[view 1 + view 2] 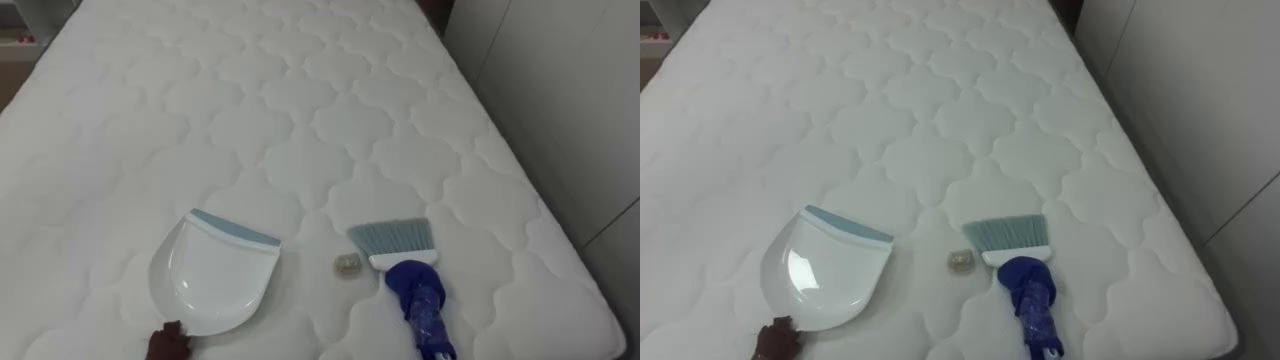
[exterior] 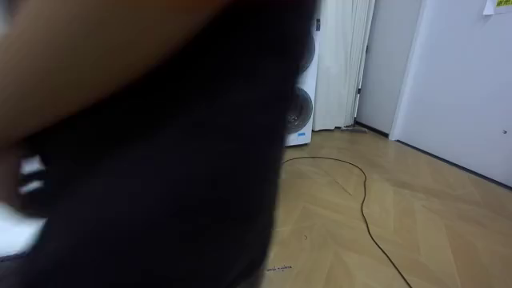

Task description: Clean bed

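Note:
A white quilted mattress (image 1: 300, 120) (image 1: 930, 110) spreads out before me. On its near part lies a white dustpan (image 1: 212, 272) (image 1: 825, 272) with a grey-blue lip that faces away from me. A small pale crumpled scrap (image 1: 346, 264) (image 1: 960, 261) rests between the dustpan and a hand brush (image 1: 410, 275) (image 1: 1025, 270). The brush has grey-blue bristles pointing away and a blue handle running toward the bottom edge. A dark handle shows at the dustpan's near rim.
The mattress's right edge (image 1: 560, 240) drops off beside a pale wall. In the room view a dark blurred shape close to the camera covers the left half; beyond it lie wood floor (image 2: 416, 224), a white appliance (image 2: 302, 96) and white doors.

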Robot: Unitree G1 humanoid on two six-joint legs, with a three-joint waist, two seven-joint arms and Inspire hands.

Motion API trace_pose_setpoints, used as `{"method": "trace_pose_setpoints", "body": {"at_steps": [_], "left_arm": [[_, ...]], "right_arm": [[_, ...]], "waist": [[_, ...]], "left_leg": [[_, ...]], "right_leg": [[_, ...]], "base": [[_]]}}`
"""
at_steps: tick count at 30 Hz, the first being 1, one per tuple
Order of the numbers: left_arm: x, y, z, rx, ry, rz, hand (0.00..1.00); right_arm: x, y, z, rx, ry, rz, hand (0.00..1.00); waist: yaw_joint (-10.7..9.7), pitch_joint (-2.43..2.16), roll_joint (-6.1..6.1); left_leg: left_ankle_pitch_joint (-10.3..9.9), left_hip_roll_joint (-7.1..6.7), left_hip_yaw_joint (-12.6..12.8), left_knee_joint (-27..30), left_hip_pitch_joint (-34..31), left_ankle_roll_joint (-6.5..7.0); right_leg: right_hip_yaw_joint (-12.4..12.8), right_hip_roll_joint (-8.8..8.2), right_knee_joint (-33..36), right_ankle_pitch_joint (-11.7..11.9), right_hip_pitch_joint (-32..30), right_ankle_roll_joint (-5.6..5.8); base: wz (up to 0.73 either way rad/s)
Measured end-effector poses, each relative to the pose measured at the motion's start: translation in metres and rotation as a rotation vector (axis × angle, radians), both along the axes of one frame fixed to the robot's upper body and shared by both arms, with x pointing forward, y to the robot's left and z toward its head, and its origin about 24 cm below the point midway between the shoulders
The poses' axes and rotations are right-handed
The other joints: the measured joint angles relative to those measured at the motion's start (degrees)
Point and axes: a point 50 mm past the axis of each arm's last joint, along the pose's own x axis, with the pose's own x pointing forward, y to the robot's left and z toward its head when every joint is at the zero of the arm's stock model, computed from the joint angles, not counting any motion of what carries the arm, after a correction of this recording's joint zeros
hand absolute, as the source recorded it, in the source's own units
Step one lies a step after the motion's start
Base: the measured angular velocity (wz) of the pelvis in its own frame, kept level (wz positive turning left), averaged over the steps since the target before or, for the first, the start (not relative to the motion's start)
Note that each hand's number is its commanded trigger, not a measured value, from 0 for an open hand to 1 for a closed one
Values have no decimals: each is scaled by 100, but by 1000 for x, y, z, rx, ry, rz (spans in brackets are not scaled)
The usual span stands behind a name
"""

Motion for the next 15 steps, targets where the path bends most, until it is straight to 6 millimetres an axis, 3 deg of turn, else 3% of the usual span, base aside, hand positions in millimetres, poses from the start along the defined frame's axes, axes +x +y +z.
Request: {"method": "trace_pose_setpoints", "body": {"at_steps": [15], "left_arm": [[-5,-1,0,-19,-13,82,0]], "right_arm": [[0,-1,0,-12,-13,-31,0]], "waist": [[31,-10,-24]], "left_leg": [[0,-2,-34,14,-78,1]], "right_leg": [[-26,-7,10,0,-35,0]], "base": [[1]]}}
